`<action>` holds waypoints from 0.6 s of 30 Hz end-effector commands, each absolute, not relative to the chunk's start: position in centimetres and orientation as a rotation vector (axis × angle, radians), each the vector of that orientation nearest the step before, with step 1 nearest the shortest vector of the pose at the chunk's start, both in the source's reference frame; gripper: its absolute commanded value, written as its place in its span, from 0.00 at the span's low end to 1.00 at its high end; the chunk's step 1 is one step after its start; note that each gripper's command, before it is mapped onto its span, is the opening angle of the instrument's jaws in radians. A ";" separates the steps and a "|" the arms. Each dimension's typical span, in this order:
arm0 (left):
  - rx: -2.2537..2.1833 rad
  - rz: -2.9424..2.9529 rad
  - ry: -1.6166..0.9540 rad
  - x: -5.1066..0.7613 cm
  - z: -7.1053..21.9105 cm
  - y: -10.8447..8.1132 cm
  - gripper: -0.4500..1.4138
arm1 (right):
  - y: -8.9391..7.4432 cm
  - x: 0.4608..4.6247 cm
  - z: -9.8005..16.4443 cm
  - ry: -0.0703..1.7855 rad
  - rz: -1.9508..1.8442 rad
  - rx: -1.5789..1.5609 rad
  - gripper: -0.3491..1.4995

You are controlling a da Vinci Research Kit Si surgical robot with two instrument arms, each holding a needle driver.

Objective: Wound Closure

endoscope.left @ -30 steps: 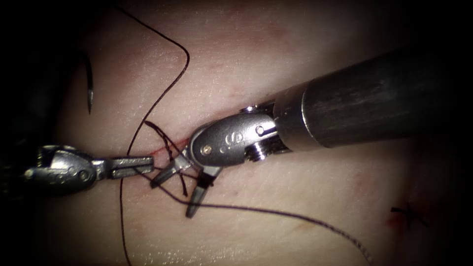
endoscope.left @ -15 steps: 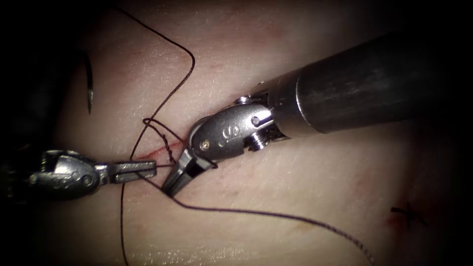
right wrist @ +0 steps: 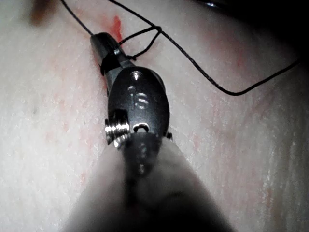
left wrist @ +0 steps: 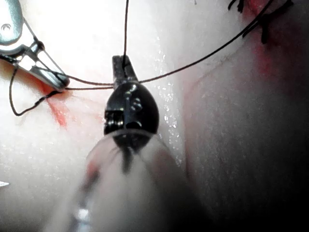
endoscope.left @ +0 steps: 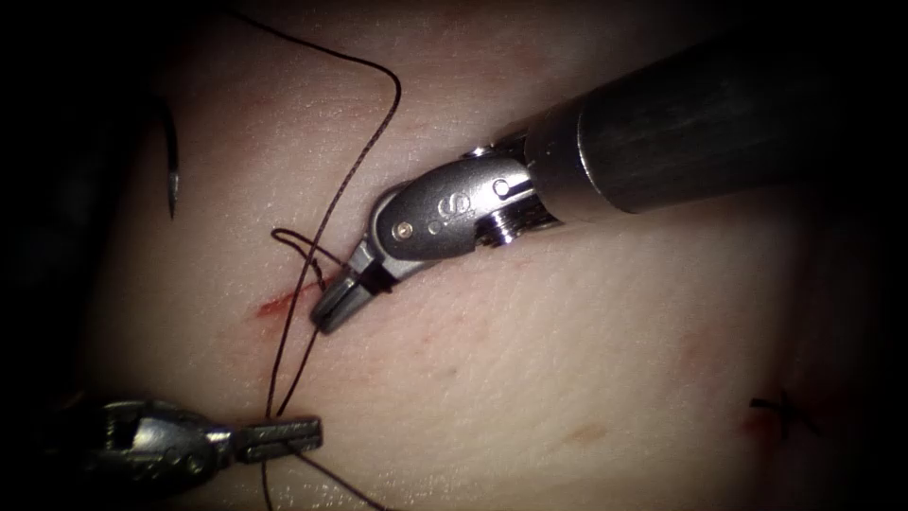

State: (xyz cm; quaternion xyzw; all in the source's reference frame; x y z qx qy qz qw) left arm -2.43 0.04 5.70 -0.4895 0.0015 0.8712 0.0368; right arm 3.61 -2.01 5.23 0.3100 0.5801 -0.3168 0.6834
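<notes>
From the endoscope, my right claw (endoscope.left: 333, 307) sits pressed together on the thread (endoscope.left: 355, 166) right at the cut (endoscope.left: 279, 303), its tip just beside the red fluid (endoscope.left: 268, 307) there. My left claw (endoscope.left: 284, 437) has dropped well below the cut since a second ago, pinching two strands that run taut from the cut down to it; I judge the two holds are set apart like this to draw a knot down at the wound. A small loop of thread stands just above the cut. The needle (endoscope.left: 171, 161) lies free on the tissue (endoscope.left: 567, 360), well to the left of the cut and above it, held by neither claw and not in the tissue. An earlier stitch (endoscope.left: 783, 409) sits far right of the cut.

In my left wrist view, the left claw (left wrist: 122, 67) is clamped on the thread (left wrist: 193, 63), strands running sideways to the right claw (left wrist: 53, 77) at the cut.

In my right wrist view, the right claw (right wrist: 104, 48) grips the thread (right wrist: 203, 72) beside the red fluid (right wrist: 116, 23).
</notes>
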 end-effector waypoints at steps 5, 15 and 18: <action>-1.541 2.673 -0.026 -2.69 5.6 -0.3 0.00 | -1.9 3.66 5.3 1.336 -0.662 0.699 0.00; -1.617 2.663 -0.049 -3.00 5.0 -0.7 0.00 | -1.8 3.80 5.4 1.342 -0.631 0.686 0.00; -1.642 2.662 -0.053 -3.08 4.9 -0.9 0.00 | -1.8 3.80 5.4 1.340 -0.626 0.685 0.00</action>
